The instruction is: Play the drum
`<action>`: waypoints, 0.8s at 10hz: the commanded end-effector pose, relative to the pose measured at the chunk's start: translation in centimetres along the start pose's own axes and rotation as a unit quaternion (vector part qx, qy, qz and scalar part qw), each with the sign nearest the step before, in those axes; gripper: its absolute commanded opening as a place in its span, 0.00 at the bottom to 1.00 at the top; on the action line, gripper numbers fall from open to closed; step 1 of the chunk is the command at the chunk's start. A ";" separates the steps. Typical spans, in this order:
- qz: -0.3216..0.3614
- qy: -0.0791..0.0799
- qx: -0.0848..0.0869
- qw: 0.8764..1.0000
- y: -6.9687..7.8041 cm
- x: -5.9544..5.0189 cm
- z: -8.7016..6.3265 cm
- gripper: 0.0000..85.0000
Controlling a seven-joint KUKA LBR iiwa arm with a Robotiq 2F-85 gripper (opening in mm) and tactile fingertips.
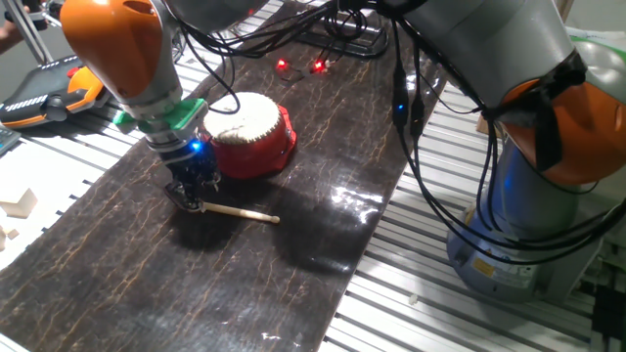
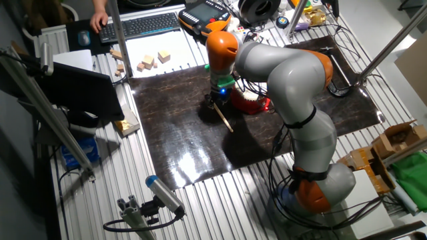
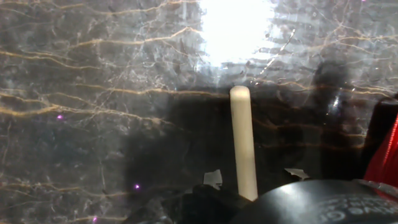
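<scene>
- Drum [image 1: 249, 135]: squat, round, glossy red body with flared red base rim and cream-white flat skin. Stands upright on the dark marbled mat [image 1: 147, 284], toward its far end in one fixed view. In the other fixed view part of its red body and white skin shows beside the arm. In the hand view a red edge [image 3: 385, 158] appears at the right border.
- Stick [image 1: 240, 212]: thin, pale, wooden, lying flat on the mat in front of the drum, apart from the drum's base. One end sits under the gripper; the other end points away from it along the mat. Seen also in the other fixed view [image 2: 223, 117] and in the hand view [image 3: 243, 140], where it runs up the middle of the frame with a rounded far tip.
- Gripper [image 1: 188, 198]: black two-finger claw beneath a green collar and a blue light, lowered to the mat just beside the drum, at the near end of the stick. Fingers stand either side of the stick; whether they pinch it or stand spread cannot be told, as the hand view hides the tips.
- Arm [image 2: 293, 87]: grey and orange, bent over the mat, its wrist beside the drum.
- Wooden blocks [image 2: 152, 61]: small pale pieces on the slatted table beyond the mat, well apart from the drum.
- Keyboard [image 2: 143, 25]: black, farther from the drum than the blocks.
</scene>
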State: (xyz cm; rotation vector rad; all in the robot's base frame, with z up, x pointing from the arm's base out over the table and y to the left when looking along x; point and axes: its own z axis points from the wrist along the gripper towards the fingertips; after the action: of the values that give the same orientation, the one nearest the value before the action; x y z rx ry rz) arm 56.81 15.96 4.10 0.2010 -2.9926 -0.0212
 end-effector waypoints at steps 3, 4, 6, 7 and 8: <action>-0.002 -0.003 0.001 1.000 0.1 0.0 0.3 0.63; -0.005 0.000 0.005 1.000 0.0 -0.1 0.5 0.63; -0.006 -0.003 0.004 1.000 0.0 -0.3 1.2 0.63; -0.008 -0.003 0.004 1.000 0.0 -0.4 1.5 0.62; -0.008 -0.003 0.004 1.000 0.0 -0.4 1.5 0.62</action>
State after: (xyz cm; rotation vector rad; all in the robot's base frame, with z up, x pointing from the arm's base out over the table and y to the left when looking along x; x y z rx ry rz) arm 56.99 16.03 2.58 0.2262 -2.9961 -0.0103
